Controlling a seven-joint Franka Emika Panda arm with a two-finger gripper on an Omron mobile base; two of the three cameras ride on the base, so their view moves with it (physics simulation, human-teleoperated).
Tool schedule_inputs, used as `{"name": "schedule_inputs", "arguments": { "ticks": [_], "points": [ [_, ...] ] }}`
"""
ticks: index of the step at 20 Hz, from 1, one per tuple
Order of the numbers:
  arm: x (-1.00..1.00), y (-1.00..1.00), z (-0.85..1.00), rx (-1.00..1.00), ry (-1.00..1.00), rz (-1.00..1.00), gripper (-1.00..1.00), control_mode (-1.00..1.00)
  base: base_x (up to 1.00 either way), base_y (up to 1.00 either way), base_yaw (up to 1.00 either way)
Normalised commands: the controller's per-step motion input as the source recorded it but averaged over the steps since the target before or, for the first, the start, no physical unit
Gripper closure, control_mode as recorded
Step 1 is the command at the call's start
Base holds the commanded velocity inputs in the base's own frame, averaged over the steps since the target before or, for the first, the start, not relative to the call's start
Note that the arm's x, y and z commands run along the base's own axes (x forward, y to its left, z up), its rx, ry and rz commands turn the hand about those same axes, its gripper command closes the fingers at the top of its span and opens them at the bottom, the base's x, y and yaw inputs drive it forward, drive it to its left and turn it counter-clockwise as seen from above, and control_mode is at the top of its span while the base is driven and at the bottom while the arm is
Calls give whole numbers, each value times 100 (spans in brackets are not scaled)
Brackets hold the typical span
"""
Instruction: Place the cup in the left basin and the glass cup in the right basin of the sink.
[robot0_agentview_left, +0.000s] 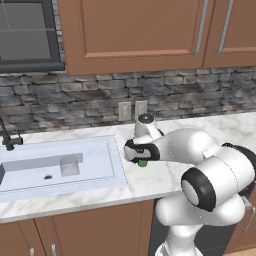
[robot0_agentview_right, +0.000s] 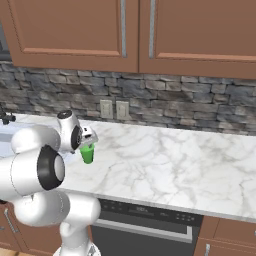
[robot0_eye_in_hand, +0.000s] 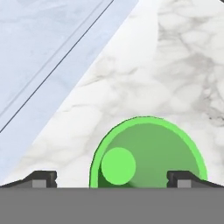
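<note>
The small green cup stands upright on the marble counter just right of the sink. My gripper hangs directly over it, pointing down. In the hand view my right fingertip is over the cup's mouth and my left one is outside the cup, and the gripper is open without touching it. From the right base view the cup sits under the gripper. The translucent glass cup stands upright inside the right basin, near its drain hole. The left basin is out of view.
A thin dark tap rises at the sink's back left. The stone backsplash with two wall outlets runs behind, under brown cabinets. The marble counter stretches to the right. The sink's flat rim runs close to the cup.
</note>
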Motion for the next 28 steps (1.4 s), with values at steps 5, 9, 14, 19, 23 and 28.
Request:
{"name": "schedule_inputs", "arguments": {
  "ticks": [5, 9, 14, 19, 23, 28],
  "points": [
    [2, 0, -26, 0, 0, 0, -100, -100, 0, 0, 0],
    [1, 0, -25, 0, 0, 0, -100, -100, 0, 0, 0],
    [0, 0, -17, 0, 0, 0, 100, -100, 0, 0, 0],
    [0, 0, 0, 0, 0, 0, 100, -100, 0, 0, 0],
    [-9, -1, 0, 0, 0, 0, 100, -100, 0, 0, 0],
    [-12, -18, 0, -2, 0, 0, 100, -100, 0, 0, 0]
  ]
}}
